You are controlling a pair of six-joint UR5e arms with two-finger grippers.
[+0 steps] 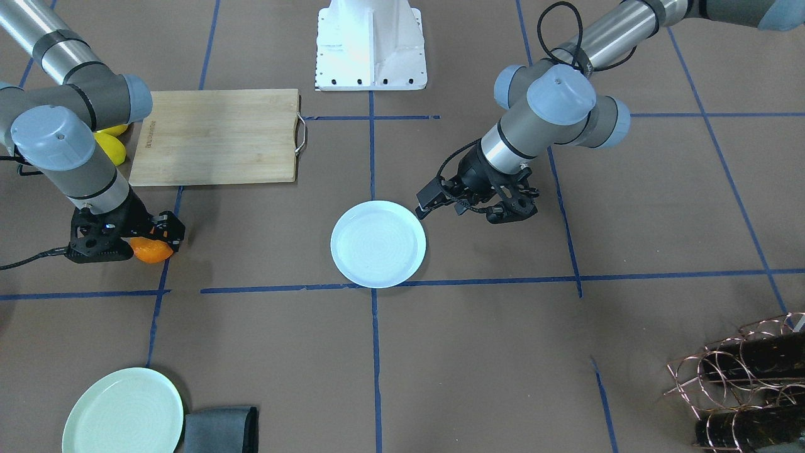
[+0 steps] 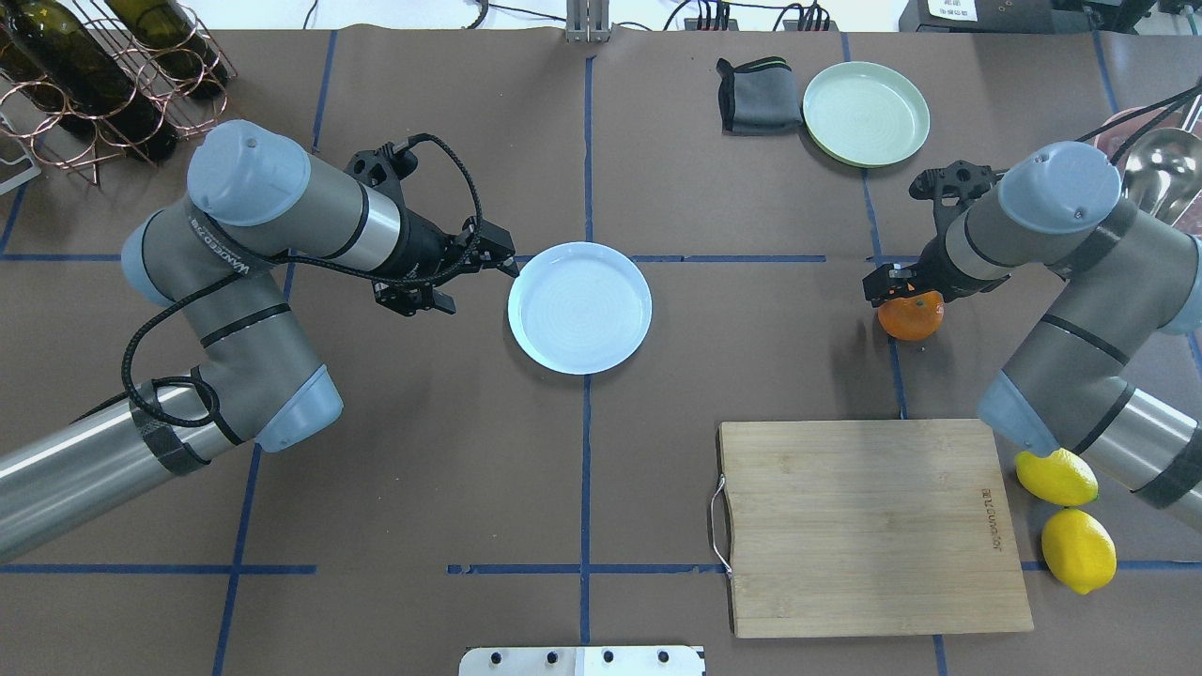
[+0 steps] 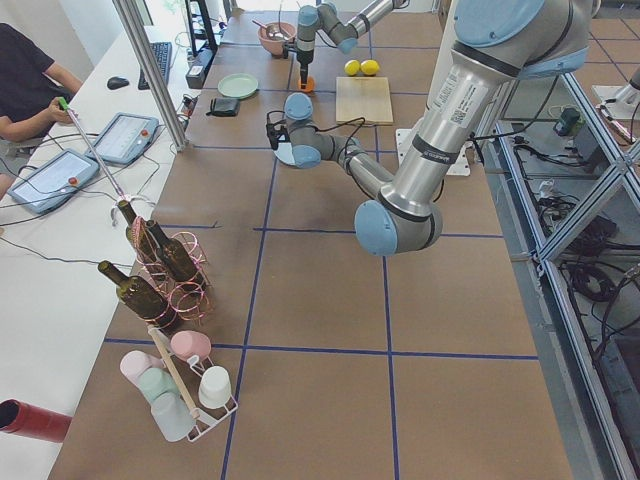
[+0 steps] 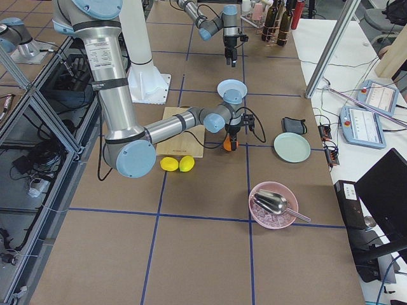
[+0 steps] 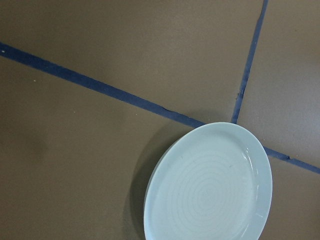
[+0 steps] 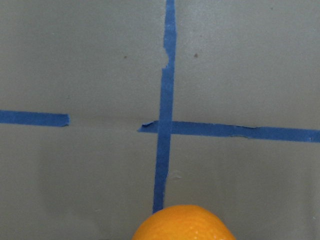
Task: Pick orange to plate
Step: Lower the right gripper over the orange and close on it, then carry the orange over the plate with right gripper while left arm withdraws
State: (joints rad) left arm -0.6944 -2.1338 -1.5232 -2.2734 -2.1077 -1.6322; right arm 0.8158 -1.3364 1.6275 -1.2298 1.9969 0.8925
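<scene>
The orange [image 1: 151, 251] is on the brown table by a blue tape line, also seen at the robot's right as the orange [image 2: 912, 317]. My right gripper [image 1: 151, 240] comes down over it, fingers on either side and open around the fruit. Only the top of the orange [image 6: 183, 223] shows at the bottom edge of the right wrist view. The pale bluish-white plate [image 1: 352, 264] lies empty at the table's centre, and is seen again as the plate [image 2: 540, 333]. My left gripper [image 1: 465, 207] hovers open just beside the plate's rim, holding nothing. The plate [image 5: 165, 200] fills the lower right of the left wrist view.
A wooden cutting board [image 2: 873, 526] lies near the robot's right, with two lemons [image 2: 1066, 512] beside it. A mint-green plate [image 2: 865, 113] and a folded grey cloth [image 2: 759, 94] sit at the far right. A wire bottle rack [image 2: 94, 84] stands far left, and a pink bowl [image 4: 273, 204] with a scoop at the right end.
</scene>
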